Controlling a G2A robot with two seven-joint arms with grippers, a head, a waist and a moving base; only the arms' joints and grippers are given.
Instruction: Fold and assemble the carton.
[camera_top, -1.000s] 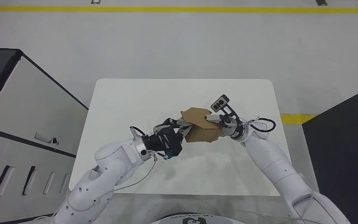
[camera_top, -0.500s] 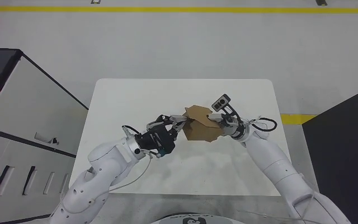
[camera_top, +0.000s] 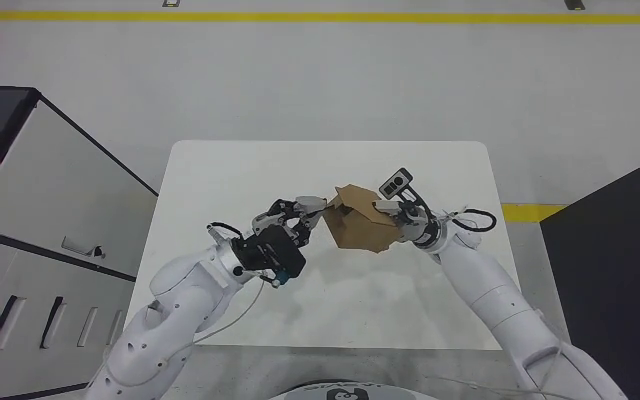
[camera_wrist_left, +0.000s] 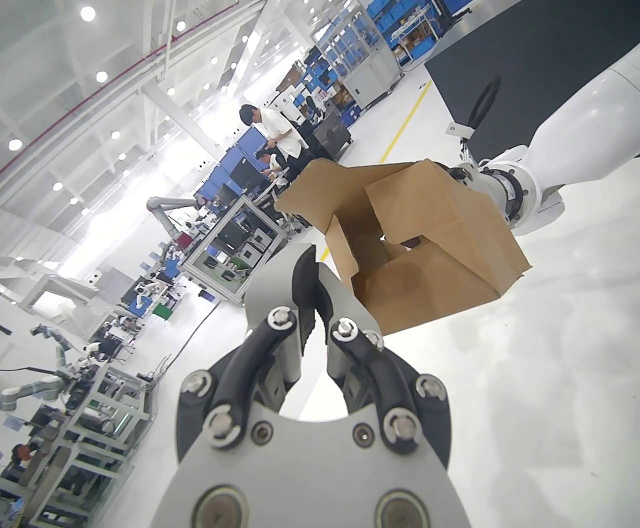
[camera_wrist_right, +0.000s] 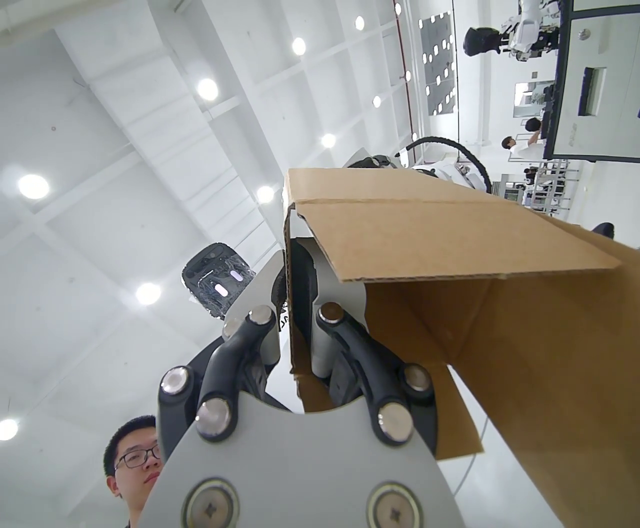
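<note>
1. Carton (camera_top: 360, 225): brown corrugated, partly formed, located over the middle of the table (camera_top: 250, 170), slightly toward the table's right side. The body sits tilted. Its lower edge is clear of the table.
2. Condition of flaps (camera_wrist_left: 320, 195): those at the end facing the table's left side are not closed. One stands outward and the others are folded partway in, leaving a gap into the interior.
3. Right gripper (camera_wrist_right: 295, 260): positioned over the table's right half, fingers clamped on one cardboard wall of the carton, one finger on each face.
4. Left gripper (camera_wrist_left: 314, 280): positioned over the table's middle, left of centre. Its fingers are pressed together with nothing between them, the tips just beside the flaps. Contact cannot be confirmed.
5. Surroundings: yellow floor line (camera_top: 320, 17) beyond the table's far edge, and grey cabinet (camera_top: 50, 190) off the table's left side.
</note>
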